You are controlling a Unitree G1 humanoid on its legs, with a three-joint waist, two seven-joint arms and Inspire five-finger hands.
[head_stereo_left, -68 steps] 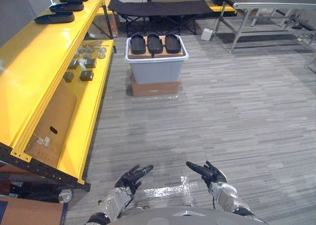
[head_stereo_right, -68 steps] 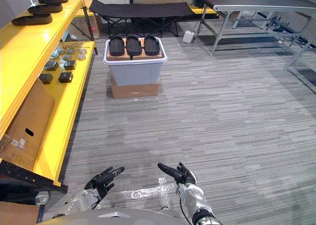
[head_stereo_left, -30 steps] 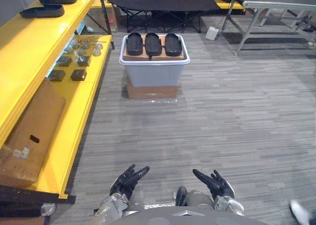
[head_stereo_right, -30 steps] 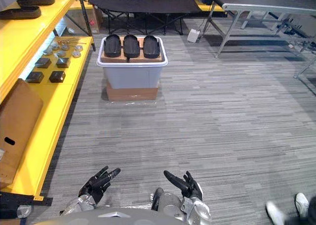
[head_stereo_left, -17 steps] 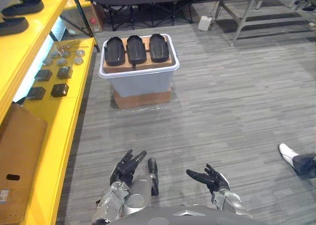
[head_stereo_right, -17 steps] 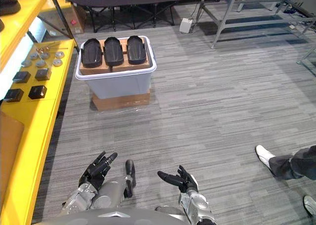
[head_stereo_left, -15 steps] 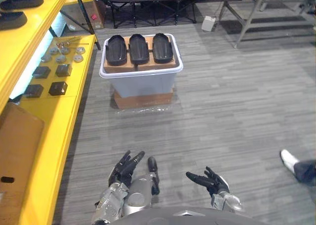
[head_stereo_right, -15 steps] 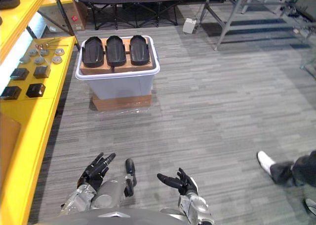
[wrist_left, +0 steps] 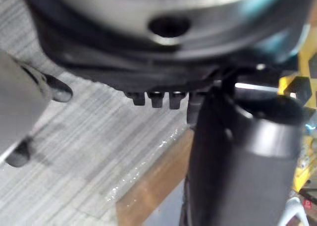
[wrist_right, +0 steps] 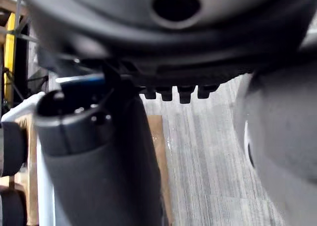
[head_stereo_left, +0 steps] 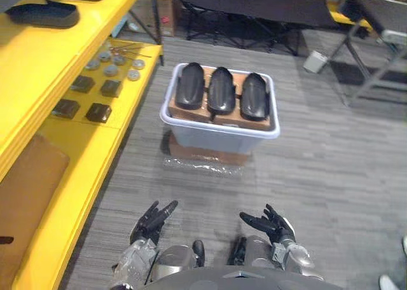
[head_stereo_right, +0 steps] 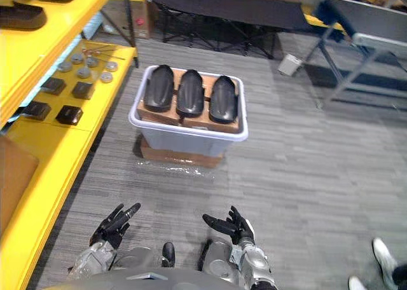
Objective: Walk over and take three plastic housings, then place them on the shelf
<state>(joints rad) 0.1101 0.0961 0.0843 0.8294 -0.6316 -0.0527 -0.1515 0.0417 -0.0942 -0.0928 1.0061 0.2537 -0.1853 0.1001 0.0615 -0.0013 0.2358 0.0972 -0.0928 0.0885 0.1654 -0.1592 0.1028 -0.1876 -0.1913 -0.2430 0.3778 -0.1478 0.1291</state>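
I judge the task barely begun. My left hand (head_stereo_left: 151, 221) and right hand (head_stereo_left: 270, 224) hang low, fingers spread and empty. The three plastic housings (head_stereo_left: 215, 91) lie side by side on cardboard (head_stereo_left: 186, 114) in the white bin (head_stereo_left: 219, 139) ahead of me, none lifted. The yellow shelf (head_stereo_left: 38, 55) at my left awaits them.

Grey striped carpet floor (head_stereo_right: 305, 169) runs through a workshop room. A yellow shelf (head_stereo_right: 57, 39) with two tiers lines the left side, a brown cardboard sheet (head_stereo_right: 13, 175) resting on its lower tier. At the far end stands a black folding cot (head_stereo_right: 222, 7). To its right is a metal-legged surface (head_stereo_right: 375, 41), with a small white box (head_stereo_right: 289, 64) on the floor between them.
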